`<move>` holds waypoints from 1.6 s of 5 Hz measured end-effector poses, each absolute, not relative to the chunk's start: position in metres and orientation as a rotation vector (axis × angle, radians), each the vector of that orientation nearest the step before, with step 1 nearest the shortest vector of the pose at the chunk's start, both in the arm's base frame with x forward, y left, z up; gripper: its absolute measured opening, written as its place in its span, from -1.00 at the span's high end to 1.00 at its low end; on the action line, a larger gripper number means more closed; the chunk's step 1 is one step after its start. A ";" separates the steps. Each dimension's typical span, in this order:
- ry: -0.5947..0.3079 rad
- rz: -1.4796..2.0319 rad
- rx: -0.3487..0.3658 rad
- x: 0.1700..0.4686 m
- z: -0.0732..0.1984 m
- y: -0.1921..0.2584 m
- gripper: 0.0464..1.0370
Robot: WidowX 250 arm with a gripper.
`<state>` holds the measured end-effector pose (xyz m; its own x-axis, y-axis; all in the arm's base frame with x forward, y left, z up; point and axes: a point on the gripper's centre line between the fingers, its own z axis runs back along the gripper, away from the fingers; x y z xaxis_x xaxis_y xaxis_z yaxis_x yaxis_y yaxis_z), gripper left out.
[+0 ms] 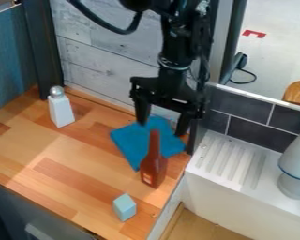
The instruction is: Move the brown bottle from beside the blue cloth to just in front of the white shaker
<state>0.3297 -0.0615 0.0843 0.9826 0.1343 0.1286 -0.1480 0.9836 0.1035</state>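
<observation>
"Where is the black two-finger hand (161,128)?"

"Over the far right part of the wooden counter (46,161), above a flat bright-blue cloth (129,140)."

"Grasping anything?"

"No, it's released: the fingers are spread well apart, with nothing clasped between them."

"And nearest to it?"

"That cloth, and the slim reddish-brown bottle (153,166), which stands upright at the cloth's near side. I can't tell if its base touches the cloth."

"What else?"

"A small pale-blue block (124,207) on the near side, left of the bottle. Far left, a white tapered shaker with a silver round top (62,111). Right of the counter, a white ribbed drainboard (231,161)."
</observation>
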 end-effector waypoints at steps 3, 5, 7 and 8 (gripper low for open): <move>-0.087 0.131 0.110 0.331 0.066 -0.063 -0.93; -0.069 0.124 0.102 0.327 0.062 -0.064 -0.65; -0.031 0.130 0.138 0.321 0.062 -0.059 0.35; -0.011 0.149 0.178 0.319 0.067 -0.053 0.48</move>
<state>0.3195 -0.0530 0.0673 0.9889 0.1469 0.0241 -0.1488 0.9731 0.1758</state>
